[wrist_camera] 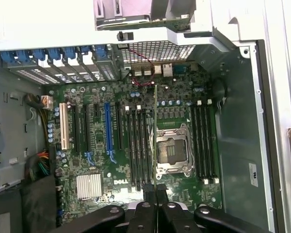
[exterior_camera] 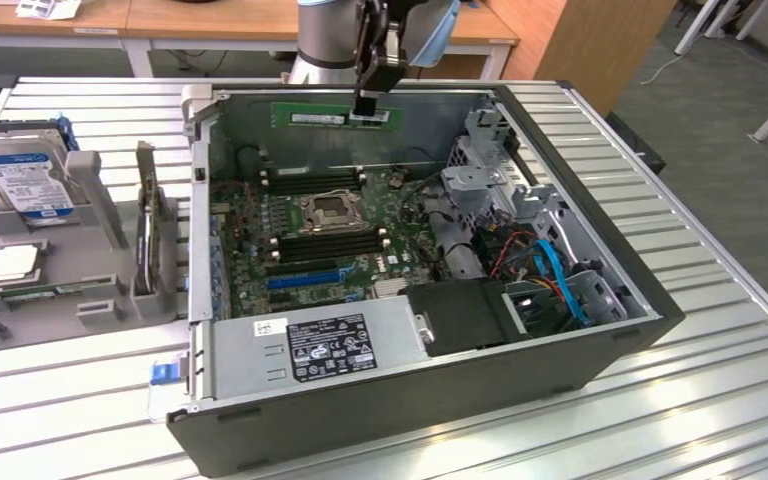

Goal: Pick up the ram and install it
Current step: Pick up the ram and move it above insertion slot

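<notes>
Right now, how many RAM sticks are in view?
1. The RAM stick is clamped in the gripper, above the open computer case. A thin strip in the grey holder may be another; I cannot tell.

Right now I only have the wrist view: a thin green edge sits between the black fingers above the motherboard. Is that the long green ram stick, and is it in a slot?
Observer: Yes. The gripper is shut on the long green ram stick, held level up near the far rim of the black computer case, in no slot.
Operator: What sits outside the case?
Observer: A silver hard drive with a blue label stands in a grey holder at the exterior view's left.
Operator: Anything else there?
Observer: A small square metal chip lies on that holder's base.
</notes>
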Motion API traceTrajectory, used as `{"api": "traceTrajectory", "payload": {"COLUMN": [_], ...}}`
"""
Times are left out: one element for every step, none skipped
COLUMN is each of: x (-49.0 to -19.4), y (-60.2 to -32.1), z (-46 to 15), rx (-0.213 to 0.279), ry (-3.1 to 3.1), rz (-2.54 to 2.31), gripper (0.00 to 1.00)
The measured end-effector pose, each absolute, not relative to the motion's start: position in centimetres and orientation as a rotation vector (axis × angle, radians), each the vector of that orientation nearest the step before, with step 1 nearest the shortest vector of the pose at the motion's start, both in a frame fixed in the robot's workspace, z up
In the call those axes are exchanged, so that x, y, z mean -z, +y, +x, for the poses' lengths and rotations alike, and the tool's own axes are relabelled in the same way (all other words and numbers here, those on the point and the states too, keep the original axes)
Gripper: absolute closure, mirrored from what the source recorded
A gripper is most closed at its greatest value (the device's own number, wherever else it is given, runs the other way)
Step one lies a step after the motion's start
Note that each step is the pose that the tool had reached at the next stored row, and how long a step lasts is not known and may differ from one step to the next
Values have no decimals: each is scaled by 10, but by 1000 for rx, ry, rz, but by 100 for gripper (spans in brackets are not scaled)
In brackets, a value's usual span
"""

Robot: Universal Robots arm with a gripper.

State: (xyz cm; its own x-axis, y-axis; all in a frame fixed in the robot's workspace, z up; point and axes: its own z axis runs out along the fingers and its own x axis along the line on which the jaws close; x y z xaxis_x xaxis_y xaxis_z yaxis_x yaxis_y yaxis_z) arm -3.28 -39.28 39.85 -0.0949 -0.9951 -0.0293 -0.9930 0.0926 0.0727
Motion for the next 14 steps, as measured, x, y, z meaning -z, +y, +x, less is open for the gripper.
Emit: {"api": "traceTrajectory", "payload": {"x": [-398, -398, -398, -398, -398, -398, -398, -398, -398, -398, -398, -397, -396, -395], "y": [-393, -393, -393, -393, -393, -393, -393, -393, -393, -393, -393, -393, -393, -393], "z": [-33, -33, -33, -33, -32, -32, -32, -32, -32, -32, -32, -32, -32, -32], "rx": [114, 114, 114, 114, 114, 114, 114, 114, 114, 114, 114, 114, 114, 114], "ry": [-2295, -2287, -2278, -2268, -2259, -2254, -2253, -2253, -2253, -2253, -2253, -2252, -2249, -2246], "rz": [2102, 2110, 2120, 2129, 2139, 2144, 2145, 2144, 2145, 2145, 2145, 2146, 2149, 2153], "gripper": [88, 88, 88, 88, 88, 88, 88, 88, 88, 88, 88, 88, 88, 88]}}
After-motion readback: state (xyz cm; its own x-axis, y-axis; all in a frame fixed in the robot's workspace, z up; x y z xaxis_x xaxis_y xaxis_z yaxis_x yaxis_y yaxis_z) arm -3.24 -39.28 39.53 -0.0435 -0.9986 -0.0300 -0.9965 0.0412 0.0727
